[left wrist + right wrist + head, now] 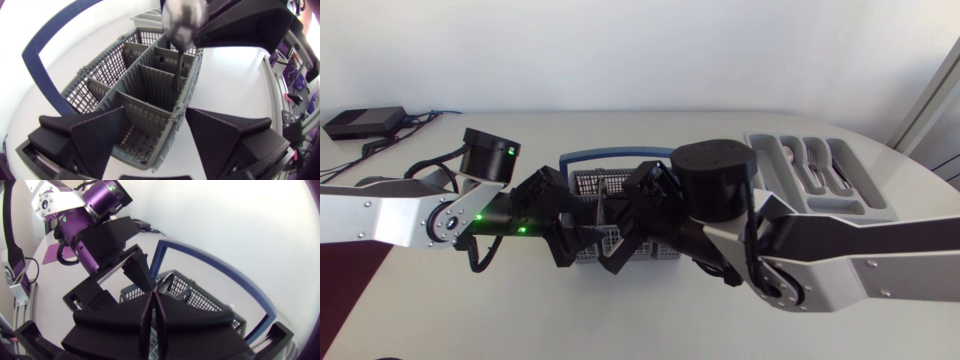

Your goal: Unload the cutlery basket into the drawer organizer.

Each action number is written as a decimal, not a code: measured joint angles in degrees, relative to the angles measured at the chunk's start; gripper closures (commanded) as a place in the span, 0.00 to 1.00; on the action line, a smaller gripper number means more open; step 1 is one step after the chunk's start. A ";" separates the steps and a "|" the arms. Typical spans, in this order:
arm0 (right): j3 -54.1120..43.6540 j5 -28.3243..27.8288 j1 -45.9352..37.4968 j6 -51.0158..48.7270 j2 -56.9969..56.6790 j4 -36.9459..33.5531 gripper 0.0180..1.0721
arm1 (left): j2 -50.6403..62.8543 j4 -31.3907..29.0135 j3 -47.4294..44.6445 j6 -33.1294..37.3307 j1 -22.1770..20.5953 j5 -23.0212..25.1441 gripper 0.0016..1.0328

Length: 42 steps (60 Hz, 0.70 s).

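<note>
The right gripper [156, 294] is clamping a spoon [182, 24] upright, handle down in the cutlery basket [145, 85], which the open left gripper [155, 120] is straddling, while the drawer organizer [885, 213] is lying on the right arm's side.

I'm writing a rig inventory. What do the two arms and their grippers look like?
The left arm and right arm have silver-grey links and black cylindrical joints; the left shows small green lights and looping black cables. The left gripper and right gripper are matte black, each with two broad wedge fingers.
</note>
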 measured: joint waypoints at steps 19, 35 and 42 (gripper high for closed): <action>0.70 0.94 0.28 -1.31 -6.93 -3.69 0.94 | -3.02 -0.55 0.00 -0.48 0.28 0.00 0.18; 8.09 -1.66 -2.34 -3.87 -12.55 -19.89 0.94 | -6.84 -8.61 1.11 -1.07 2.14 -0.04 0.17; 10.12 -1.70 -4.55 -5.79 -14.38 -27.85 0.94 | -8.28 -11.41 2.08 -1.07 2.27 -0.26 0.17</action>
